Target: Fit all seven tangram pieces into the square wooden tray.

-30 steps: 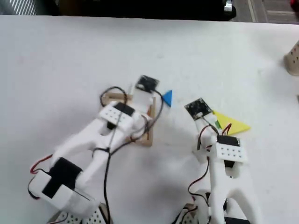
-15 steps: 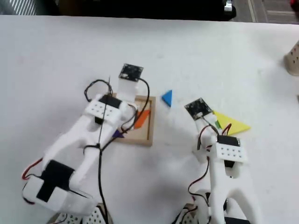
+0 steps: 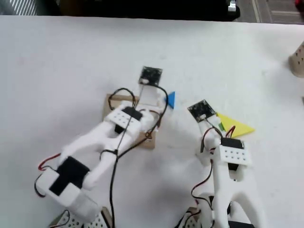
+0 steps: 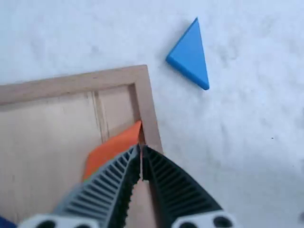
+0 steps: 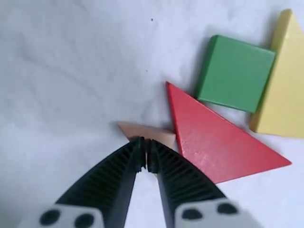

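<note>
**Both pincers clenched; two pieces seen in tray**

- The left arm (image 3: 95,142) is stretched diagonally from the near-left edge across the square wooden tray (image 4: 71,83), with its wrist over the tray's far right corner.
- The left pincer (image 4: 141,159) is clenched, tips together over the tray's rim. Nothing is seen between the fingers.
- The orange piece (image 4: 111,149) lies inside the tray against that rim, just beside the tips.
- The blue triangle (image 4: 190,54) lies flat on the surface (image 4: 247,118), near the tray corner but apart from it.
- The right arm (image 3: 232,156) is extended straight out from the near edge.
- The right pincer (image 5: 145,154) is clenched, tips at the edge of the tan triangle (image 5: 149,132). Whether that piece is pinched cannot be told.
- The red triangle (image 5: 213,142) touches the tan one.
- The green square (image 5: 235,73) lies between the red triangle and the yellow triangle (image 5: 285,80), all flat on the surface.
</note>
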Controlling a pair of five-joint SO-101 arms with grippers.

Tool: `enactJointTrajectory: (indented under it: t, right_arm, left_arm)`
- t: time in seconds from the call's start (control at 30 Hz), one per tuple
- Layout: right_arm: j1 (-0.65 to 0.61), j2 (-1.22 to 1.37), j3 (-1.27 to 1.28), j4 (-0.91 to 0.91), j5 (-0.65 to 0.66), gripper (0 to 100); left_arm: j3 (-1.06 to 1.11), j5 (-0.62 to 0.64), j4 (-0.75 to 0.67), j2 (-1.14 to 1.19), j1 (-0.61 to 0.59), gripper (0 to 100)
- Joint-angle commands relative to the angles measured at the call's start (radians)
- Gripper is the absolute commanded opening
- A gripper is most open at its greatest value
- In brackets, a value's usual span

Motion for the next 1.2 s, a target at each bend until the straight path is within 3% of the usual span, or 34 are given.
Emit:
enactJointTrajectory:
  t: [0.0, 0.3, 0.53, 0.73, 1.0, 1.17]
  right_arm:
    - [0.005, -0.024, 0.002, -0.012, 0.014, 2.0]
    - [0.005, -0.024, 0.002, -0.015, 0.014, 2.1]
    - [0.005, -0.024, 0.002, -0.016, 0.014, 2.1]
    - [0.005, -0.024, 0.002, -0.016, 0.014, 2.1]
    - [0.005, -0.024, 0.002, -0.016, 0.014, 2.1]
    - [0.004, -0.024, 0.003, -0.013, 0.044, 2.1]
  left_arm:
    - [-0.029, -0.023, -0.009, -0.007, 0.012, 3]
    - [-0.04, -0.021, 0.164, -0.008, -0.005, 3]
    - [-0.13, -0.021, 0.382, -0.008, -0.101, 3]
    - [-0.167, -0.023, 0.425, -0.008, -0.071, 3]
    - [-0.087, -0.066, 0.382, -0.203, -0.111, 2]
    - [0.038, -0.06, 0.061, -0.283, -0.166, 2]
